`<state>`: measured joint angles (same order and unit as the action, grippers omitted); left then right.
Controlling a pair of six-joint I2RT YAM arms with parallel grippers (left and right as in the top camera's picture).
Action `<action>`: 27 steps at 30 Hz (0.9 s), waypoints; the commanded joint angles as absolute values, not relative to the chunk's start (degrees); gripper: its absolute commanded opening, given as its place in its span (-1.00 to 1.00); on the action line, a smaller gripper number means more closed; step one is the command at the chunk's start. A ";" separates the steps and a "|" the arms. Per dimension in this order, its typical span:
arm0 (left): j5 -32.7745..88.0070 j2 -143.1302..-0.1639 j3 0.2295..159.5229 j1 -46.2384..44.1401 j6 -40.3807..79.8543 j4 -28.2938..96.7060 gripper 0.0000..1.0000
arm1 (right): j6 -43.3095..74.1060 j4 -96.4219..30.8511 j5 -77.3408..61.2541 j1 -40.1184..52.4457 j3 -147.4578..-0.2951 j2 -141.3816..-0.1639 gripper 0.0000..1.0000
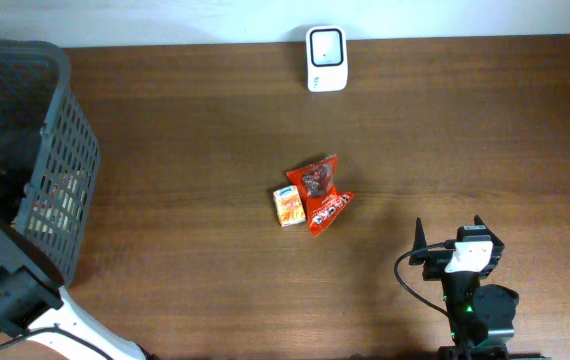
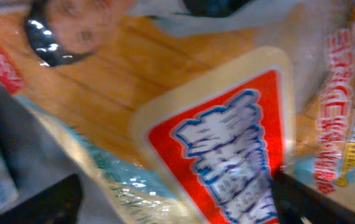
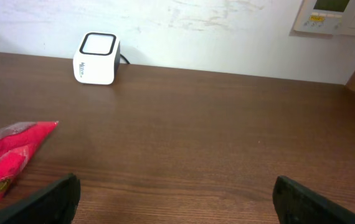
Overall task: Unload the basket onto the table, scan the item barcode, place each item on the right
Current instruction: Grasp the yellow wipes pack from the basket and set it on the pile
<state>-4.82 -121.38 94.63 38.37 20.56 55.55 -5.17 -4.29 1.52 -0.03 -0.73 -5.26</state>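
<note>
While the left arm is hanging over the mesh basket (image 1: 60, 150) at the left end of the table (image 1: 215, 300), its fingers hidden there, the overhead view is showing the scanner (image 1: 325, 58) sitting well apart at the far edge. That long carry would risk a dropped item. The right gripper (image 1: 448, 235) is hovering near the front edge, fingers spread, empty.

Seen from the left wrist, the left gripper (image 2: 184, 199) is hanging with fingers (image 2: 40, 199) spread wide over the orange packet (image 2: 227, 149), the likely item, amid crowding wrappers. Closing here is risking a snagged neighbour or a slip on glossy film. Contact is lost in blur.

From the right wrist, the red snack bag (image 3: 9, 155) is lying just left of the open, empty fingers (image 3: 314, 199), risking an accidental nudge.
</note>
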 commanded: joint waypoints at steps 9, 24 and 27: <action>-3.62 -121.10 96.60 38.46 19.84 61.19 -1.00 | -5.58 -4.54 1.98 0.36 -0.32 -5.04 0.97; 13.43 -77.84 102.59 20.03 19.99 64.51 -1.00 | -5.58 -4.54 2.00 0.36 -0.32 -5.04 0.97; 14.17 -77.67 102.59 4.89 20.03 62.98 -1.00 | -5.58 -4.54 1.98 0.36 -0.32 -5.04 0.97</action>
